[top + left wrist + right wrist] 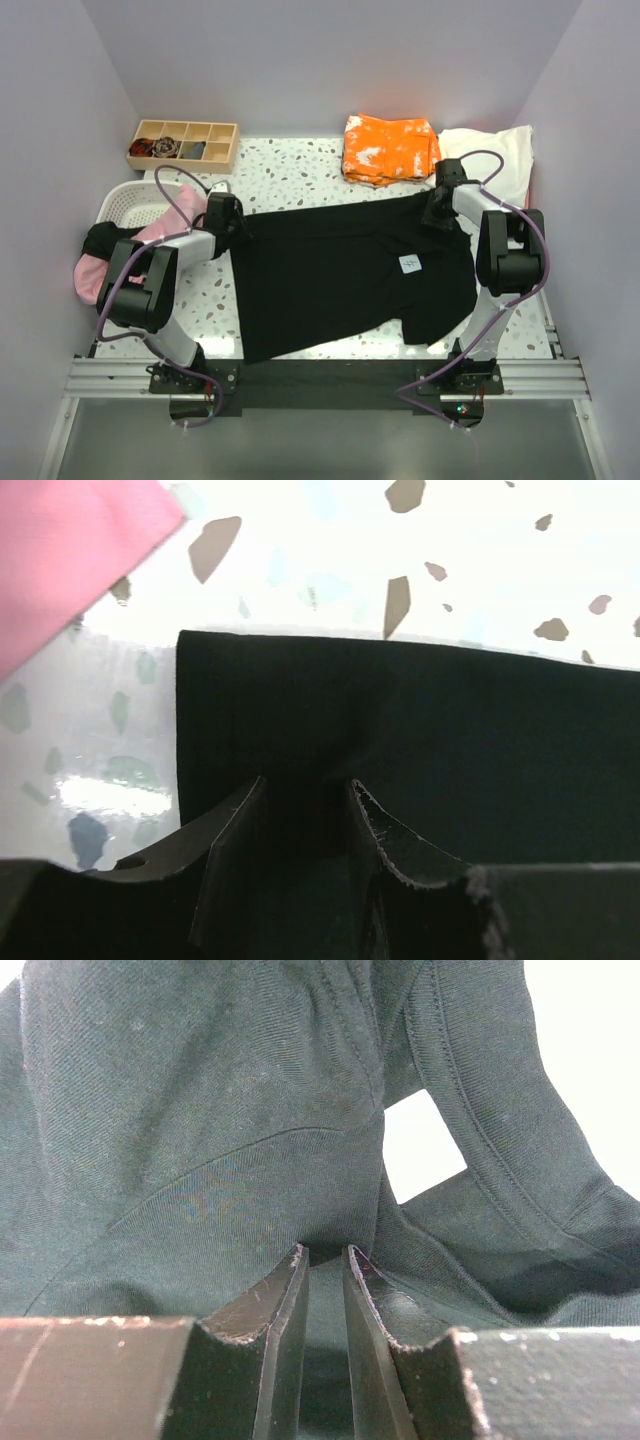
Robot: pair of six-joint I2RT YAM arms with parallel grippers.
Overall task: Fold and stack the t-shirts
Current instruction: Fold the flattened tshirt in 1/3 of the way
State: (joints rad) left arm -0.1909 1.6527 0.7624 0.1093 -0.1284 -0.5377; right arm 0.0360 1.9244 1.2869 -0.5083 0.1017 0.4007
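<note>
Left fingers [362,805] [228,215]: nearest the wrist lens, about half apart. Black cloth fills the gap and a pucker runs up from it. They are open over the black shirt [450,750] near its far left corner.
Right fingers [292,1275] [440,205]: narrow, almost together, with a fold of the black shirt [200,1110] pinched between them at its far right corner.
Hard to make out: the left gap is dark on dark, so where finger ends and cloth begins is unclear.
Hidden: from above, both wrists cover the spots below the fingers. The right arm covers the black shirt's far right corner.
Cut off: the left wrist view catches only a corner of the pink shirt [70,550]. The right wrist view is filled almost wholly with dark cloth, with a small bright gap between its folds.
Black shirt [340,270]: spread across the middle of the worktop [290,170] between the two arms, with a white label [411,263] on its right half.
Pink shirt [100,270]: left of the black shirt, draped over the basket [130,205] and partly behind the left arm. There is a dark piece beside it; I cannot tell what it is.
Orange shirt [385,148]: folded, just beyond the black shirt's far edge.
Cream shirt [495,160]: beyond the black shirt's right corner, partly behind the right arm.
Tray [185,143]: beyond the black shirt to the far left. Its contents are too small to tell.
</note>
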